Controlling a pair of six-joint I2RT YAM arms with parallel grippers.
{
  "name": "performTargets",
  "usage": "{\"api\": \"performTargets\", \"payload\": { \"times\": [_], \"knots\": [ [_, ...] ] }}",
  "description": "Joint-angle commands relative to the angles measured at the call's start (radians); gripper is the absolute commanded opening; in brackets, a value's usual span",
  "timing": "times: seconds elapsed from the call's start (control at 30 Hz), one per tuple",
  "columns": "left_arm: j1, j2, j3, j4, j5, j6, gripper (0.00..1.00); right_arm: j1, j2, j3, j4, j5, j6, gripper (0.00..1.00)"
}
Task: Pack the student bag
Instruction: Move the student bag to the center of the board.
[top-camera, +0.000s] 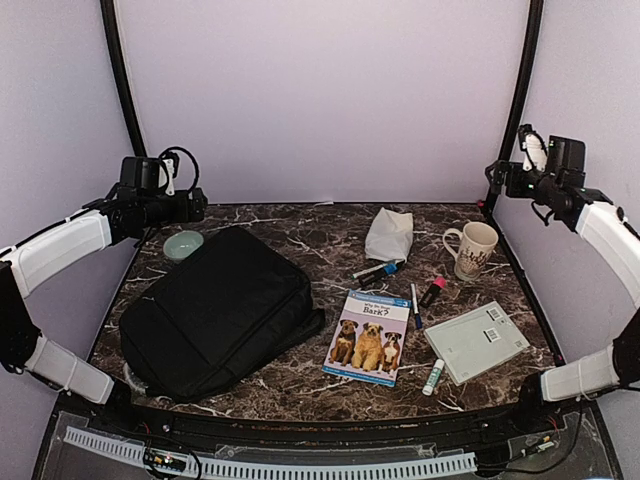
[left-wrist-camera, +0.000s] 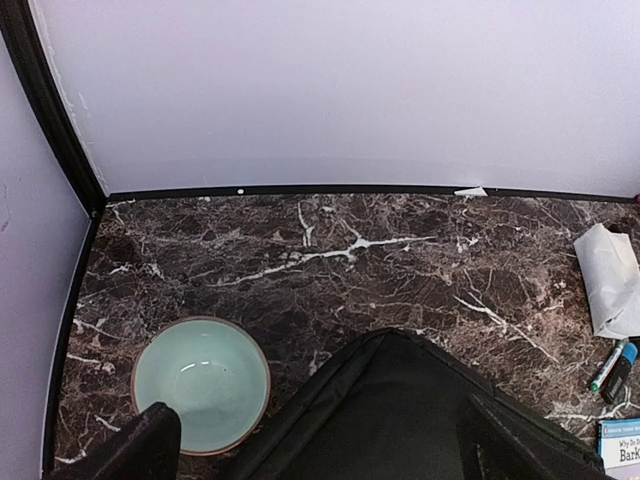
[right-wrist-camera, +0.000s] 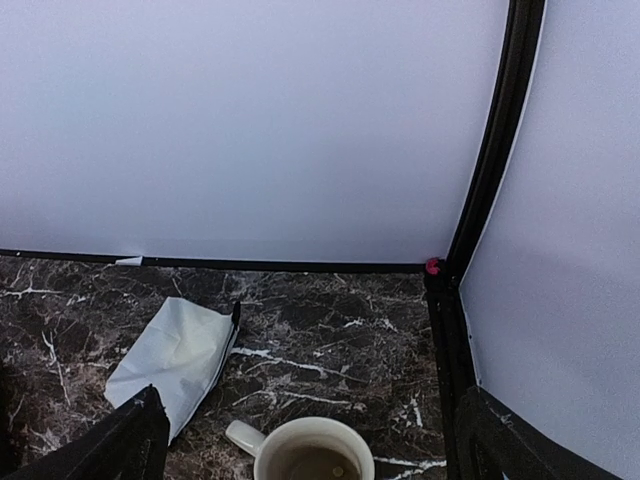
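The student bag, a large black fabric backpack, lies flat and closed on the left of the marble table. Its corner also shows in the left wrist view. My left gripper hovers high above the bag's far corner, open and empty, and its dark fingers frame the left wrist view. My right gripper is raised at the far right above the mug, open and empty, with its fingers at the bottom corners of the right wrist view.
A pale green bowl sits beside the bag's far corner. Right of the bag lie a white pouch, a mug, markers, a pen, a dog book, a grey pad and a glue stick.
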Motion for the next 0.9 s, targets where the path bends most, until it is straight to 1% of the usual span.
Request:
{"api": "performTargets", "payload": {
  "times": [0.0,0.17,0.27,0.37,0.43,0.47,0.53,0.7,0.87],
  "knots": [
    [0.001,-0.023,-0.014,-0.077,0.006,0.015,0.99,-0.005,-0.029,-0.078,0.003,-0.056,-0.041,1.0],
    [0.001,-0.021,-0.014,-0.165,0.036,0.016,0.99,0.026,-0.028,-0.157,-0.039,-0.158,-0.129,0.97],
    [0.001,-0.014,-0.014,-0.221,0.046,0.016,0.99,0.088,-0.019,-0.189,-0.066,-0.195,-0.193,0.94],
    [0.001,-0.003,-0.017,-0.279,0.047,0.012,0.99,0.181,0.002,-0.2,-0.107,-0.21,-0.266,0.92],
    [0.003,0.005,-0.018,-0.326,0.003,-0.014,0.99,0.253,0.019,-0.201,-0.129,-0.215,-0.313,0.9],
    [0.012,0.012,-0.015,-0.352,-0.021,-0.037,0.99,0.284,0.029,-0.202,-0.132,-0.22,-0.332,0.9],
    [0.04,0.024,-0.015,-0.391,-0.022,-0.058,0.99,0.352,0.056,-0.201,-0.13,-0.23,-0.376,0.89],
    [0.12,0.036,-0.047,-0.425,0.016,-0.125,0.99,0.545,0.169,-0.153,-0.157,-0.186,-0.504,0.88],
    [0.169,0.059,-0.065,-0.445,0.012,-0.163,0.99,0.692,0.294,-0.104,-0.136,-0.155,-0.555,0.89]
  ]
}}
